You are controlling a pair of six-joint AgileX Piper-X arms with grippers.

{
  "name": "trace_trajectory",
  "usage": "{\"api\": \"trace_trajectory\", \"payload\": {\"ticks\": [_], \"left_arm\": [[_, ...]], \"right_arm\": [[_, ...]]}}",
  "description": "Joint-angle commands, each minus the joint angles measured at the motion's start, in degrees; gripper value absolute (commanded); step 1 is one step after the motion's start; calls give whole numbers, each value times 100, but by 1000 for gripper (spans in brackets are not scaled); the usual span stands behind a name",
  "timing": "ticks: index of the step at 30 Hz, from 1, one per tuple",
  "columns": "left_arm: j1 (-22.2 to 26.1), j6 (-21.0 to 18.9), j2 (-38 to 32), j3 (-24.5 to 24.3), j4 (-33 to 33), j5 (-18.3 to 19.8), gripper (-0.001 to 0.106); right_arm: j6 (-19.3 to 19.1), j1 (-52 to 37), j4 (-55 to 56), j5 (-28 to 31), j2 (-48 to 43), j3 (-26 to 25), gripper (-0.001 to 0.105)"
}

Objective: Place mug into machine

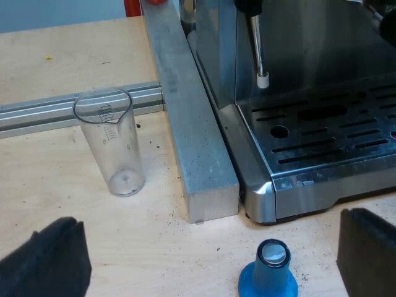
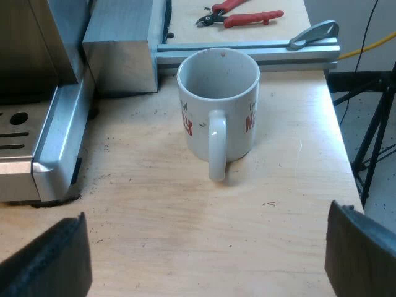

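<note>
A white mug (image 2: 218, 108) with red lettering stands upright on the wooden table, its handle turned toward my right gripper (image 2: 207, 260). That gripper is open, a short way back from the mug, with nothing between its fingers (image 2: 46, 263). The espresso machine's corner and drip tray (image 2: 37, 158) sit beside the mug. My left gripper (image 1: 210, 263) is open above a blue tamper (image 1: 269, 272), near the machine's drip tray (image 1: 334, 133) and steam wand (image 1: 258, 52). A clear measuring glass (image 1: 114, 142) stands upright on the table close by.
A thick metal bar (image 1: 185, 111) lies along the machine's side. An aluminium rail (image 2: 247, 54) runs behind the mug, with red-handled pliers (image 2: 238, 13) beyond it. The table edge (image 2: 343, 142) drops off just past the mug. Coffee grounds speckle the wood.
</note>
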Motion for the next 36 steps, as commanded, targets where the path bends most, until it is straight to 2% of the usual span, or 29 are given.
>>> {"api": "trace_trajectory", "payload": {"ticks": [1,7,9,11,12,13,15,17,19,22,23,25,30,32,36], "left_arm": [[-23,7,-788,-2,-67,31,82],[-23,-67,-764,-21,-71,255,82],[-37,-279,-688,-94,-75,353,82],[-168,-320,-493,-239,-105,531,82],[-168,-320,-493,-252,-112,545,82],[-319,-320,-349,-345,-206,676,82],[-511,-320,-185,-430,-332,858,82],[-871,-320,43,-470,-640,1304,82],[-1169,-320,217,-470,-825,1565,82],[-1510,-320,405,-470,-887,1736,82],[-1802,-309,576,-470,-887,2009,82],[-2101,-291,778,-470,-887,2318,82],[-2677,-264,1147,-345,-1095,2480,82],[-2906,-269,1305,-160,-1342,2479,82],[-3114,-269,1401,160,-1774,2479,82]], "right_arm": [[-30,-26,-48,-24,-227,-45,78],[-30,-26,-48,-24,-227,-45,78],[-30,-26,-48,-24,-227,-45,78],[-30,-26,-62,-59,-227,-45,78],[-30,-26,45,-59,-58,-219,78],[52,-26,43,-59,356,-622,78],[241,-26,43,-134,629,-829,78],[270,-26,43,-383,904,-1009,78],[295,-26,43,-670,1153,-1152,78],[441,-26,43,-852,1478,-1305,78],[446,-26,43,-928,1626,-1334,78],[444,-26,43,-956,1787,-1332,78],[388,-26,43,-956,2092,-1332,78],[37,-26,61,-956,2194,-1332,78],[-118,-26,92,-912,2220,-1279,78]]}}
